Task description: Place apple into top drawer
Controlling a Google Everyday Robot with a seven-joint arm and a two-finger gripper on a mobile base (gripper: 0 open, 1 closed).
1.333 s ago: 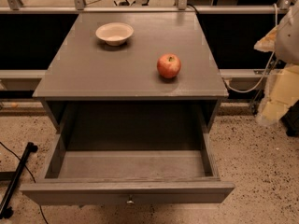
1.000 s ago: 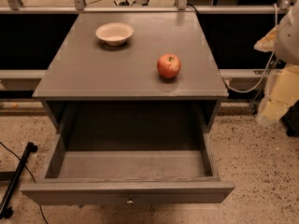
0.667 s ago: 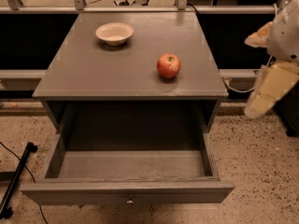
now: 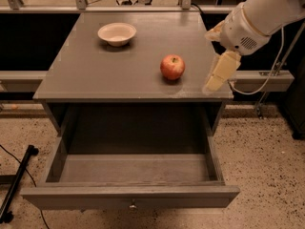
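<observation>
**Apple on the counter, claw spread beside it, top drawer pulled out**

A small round red apple with a yellowish patch near its stem dimple is seen standing upright on the flat grey wooden counter, right of the middle and towards the front edge. It is touched by nothing and is set outside the drawer.

The claw, made of two cream-coloured fingers on a white rounded wrist, is held over the right front part of the counter, just beside the apple on its right and apart from it. The fingers are seen spread, with a gap between them, and nothing is pinched. One finger is pointed down towards the counter's front right corner; the other is seen shorter, higher up by the wrist. The white arm is brought in from the upper right corner, and a thin white cable is looped beneath it.

The wide, shallow grey wooden top drawer is drawn fully out below the counter, its opening facing up. A small metal knob is fixed at the centre of its flat front panel.

A cream-white round bowl is placed upright at the back left of the counter, well apart from the apple. A speckled floor is seen around the cabinet, and a black rod is laid on it at the left.
</observation>
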